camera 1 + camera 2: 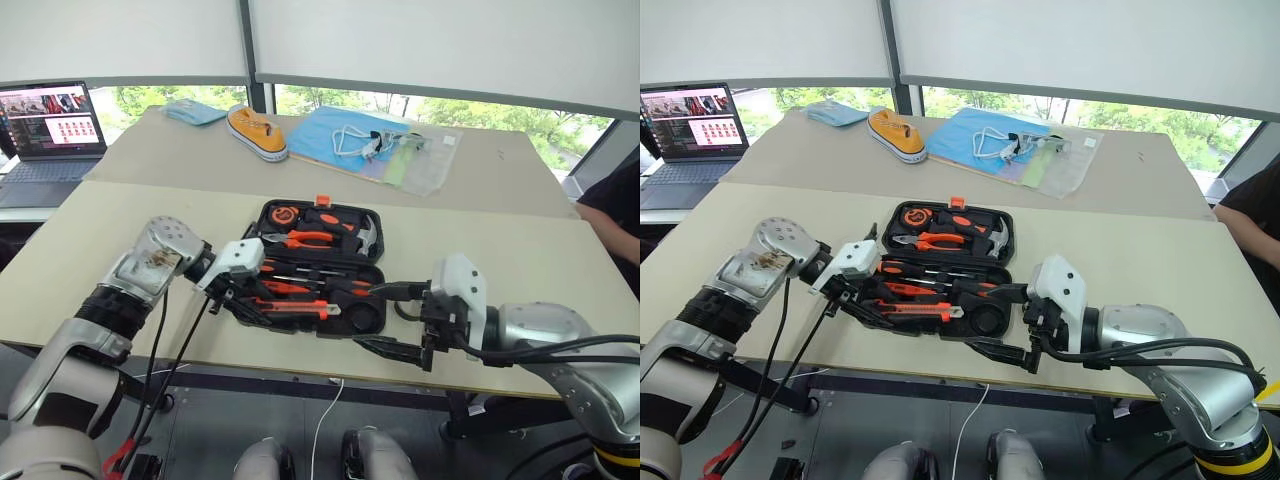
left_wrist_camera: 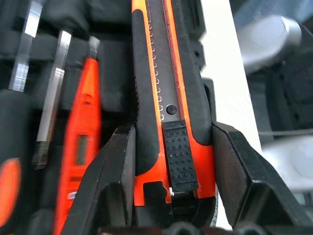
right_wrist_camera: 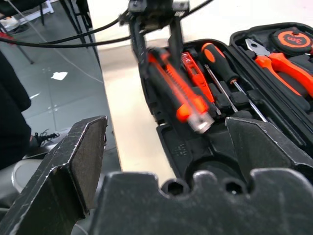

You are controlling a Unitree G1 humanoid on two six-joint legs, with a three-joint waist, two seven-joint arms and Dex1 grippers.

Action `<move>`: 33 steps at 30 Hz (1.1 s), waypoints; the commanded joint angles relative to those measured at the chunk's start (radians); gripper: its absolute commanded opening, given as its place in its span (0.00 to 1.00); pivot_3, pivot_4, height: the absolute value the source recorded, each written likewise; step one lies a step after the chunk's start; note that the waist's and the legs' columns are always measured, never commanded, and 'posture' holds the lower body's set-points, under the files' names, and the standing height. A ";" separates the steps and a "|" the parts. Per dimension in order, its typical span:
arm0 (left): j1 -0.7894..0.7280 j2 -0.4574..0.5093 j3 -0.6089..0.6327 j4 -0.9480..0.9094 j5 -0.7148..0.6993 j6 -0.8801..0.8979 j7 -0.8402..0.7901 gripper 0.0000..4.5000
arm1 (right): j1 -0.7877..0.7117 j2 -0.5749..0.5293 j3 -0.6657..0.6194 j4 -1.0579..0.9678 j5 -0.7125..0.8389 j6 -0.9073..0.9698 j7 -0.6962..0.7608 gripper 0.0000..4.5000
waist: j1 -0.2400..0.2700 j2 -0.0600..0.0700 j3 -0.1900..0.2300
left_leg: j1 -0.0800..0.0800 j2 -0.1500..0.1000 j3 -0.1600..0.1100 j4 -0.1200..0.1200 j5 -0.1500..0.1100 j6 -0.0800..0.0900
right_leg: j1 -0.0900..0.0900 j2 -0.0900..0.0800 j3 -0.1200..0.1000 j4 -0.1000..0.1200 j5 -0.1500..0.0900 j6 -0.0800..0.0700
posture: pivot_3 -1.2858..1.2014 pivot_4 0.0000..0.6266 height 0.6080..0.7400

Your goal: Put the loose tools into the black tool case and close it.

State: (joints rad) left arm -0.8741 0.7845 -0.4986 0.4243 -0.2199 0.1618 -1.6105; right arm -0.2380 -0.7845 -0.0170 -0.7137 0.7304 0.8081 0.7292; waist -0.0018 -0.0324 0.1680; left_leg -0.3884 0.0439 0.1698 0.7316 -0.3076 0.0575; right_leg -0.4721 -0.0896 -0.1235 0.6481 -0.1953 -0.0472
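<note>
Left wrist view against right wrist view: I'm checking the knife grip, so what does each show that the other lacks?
Left wrist view: the knife's ribbed black slider up close, between the left tool's fingers.
Right wrist view: the pliers, tape measure, the case's empty round recess and the open right tool.
Both: the utility knife, the orange tester, the screwdriver shafts and the black tool case.

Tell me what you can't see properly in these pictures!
- Orange-black utility knife: left wrist view, its butt end sits behind the left gripper; whether it rests in its recess is unclear.
- Thin orange pen-like tester: left wrist view, blurred; markings unreadable.
- Black moulded plastic tool case: right wrist view, near part blocked by the right gripper.
</note>
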 commanded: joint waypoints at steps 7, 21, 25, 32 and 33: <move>-0.112 -0.028 -0.067 0.134 -0.032 -0.084 -0.004 0.70 | 0.013 -0.002 -0.031 -0.033 0.008 -0.011 -0.030 1.00 | 0.007 0.000 0.000 | 0.000 -0.001 0.000 0.000 0.000 0.001 | 0.000 0.000 0.000 0.000 0.000 0.000 | 0.52 0.24 0.84; -0.090 -0.043 -0.006 0.059 -0.059 -0.027 -0.004 0.50 | -0.006 0.005 -0.008 -0.015 0.003 -0.017 -0.019 1.00 | 0.008 0.000 0.000 | 0.000 -0.001 -0.001 0.001 0.000 0.001 | 0.000 0.000 0.000 0.000 0.000 0.000 | 0.52 0.24 0.84; -0.072 -0.057 0.000 0.055 -0.023 -0.046 -0.004 0.19 | -0.010 0.003 -0.009 -0.012 0.003 -0.015 -0.016 1.00 | 0.009 0.000 0.000 | -0.001 0.000 -0.001 0.001 0.000 0.001 | 0.000 0.000 0.000 0.000 0.000 0.000 | 0.52 0.24 0.84; -0.021 -0.085 -0.034 0.098 0.150 -0.230 0.068 0.01 | -0.007 0.006 -0.010 -0.018 0.005 -0.011 -0.022 1.00 | 0.012 0.000 0.000 | 0.001 -0.001 -0.001 0.001 0.000 0.001 | 0.001 0.000 0.000 0.000 0.000 0.000 | 0.52 0.24 0.84; -0.012 -0.090 -0.032 0.103 0.160 -0.249 0.065 0.01 | -0.003 0.006 -0.012 -0.020 0.006 -0.011 -0.023 1.00 | 0.012 0.000 0.000 | 0.001 -0.001 -0.001 0.001 0.000 0.001 | 0.002 0.000 0.000 -0.001 0.000 0.000 | 0.52 0.24 0.84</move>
State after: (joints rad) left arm -0.9178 0.7019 -0.5244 0.5037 -0.1174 -0.0283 -1.5596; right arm -0.2336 -0.7804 -0.0112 -0.7145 0.7292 0.8080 0.7124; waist 0.0099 -0.0322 0.1677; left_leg -0.3868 0.0434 0.1691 0.7325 -0.3077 0.0584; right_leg -0.4701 -0.0898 -0.1232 0.6476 -0.1953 -0.0470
